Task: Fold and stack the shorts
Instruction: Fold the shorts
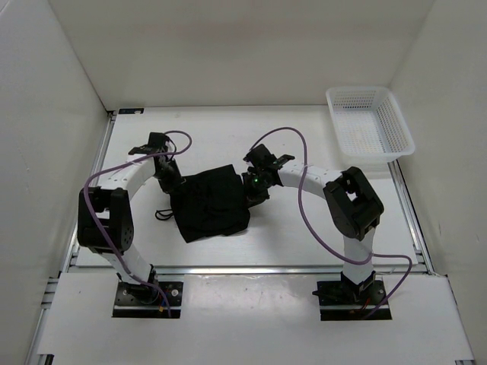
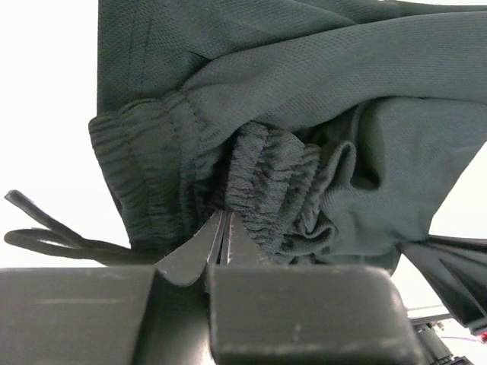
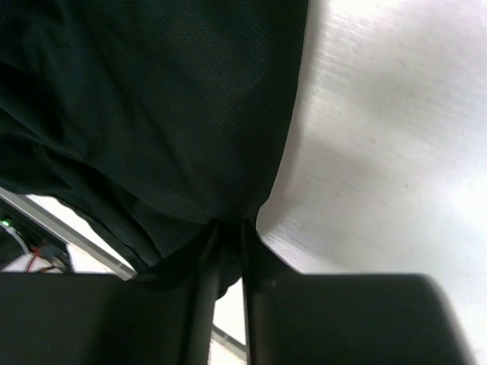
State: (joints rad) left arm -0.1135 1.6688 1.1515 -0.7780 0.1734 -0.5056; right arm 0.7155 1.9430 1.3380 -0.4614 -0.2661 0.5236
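Black shorts [image 1: 211,204] lie bunched in the middle of the white table, their drawstring [image 1: 162,215] trailing off the left side. My left gripper [image 1: 169,182] is at the shorts' upper left corner; in the left wrist view it [image 2: 224,220] is shut on the gathered elastic waistband [image 2: 266,182]. My right gripper [image 1: 255,186] is at the right edge; in the right wrist view it [image 3: 226,228] is shut on a pinch of the dark fabric [image 3: 160,114], held just above the table.
A white mesh basket [image 1: 370,122] stands at the back right of the table. White walls close in the left, back and right sides. Purple cables [image 1: 304,205] loop over both arms.
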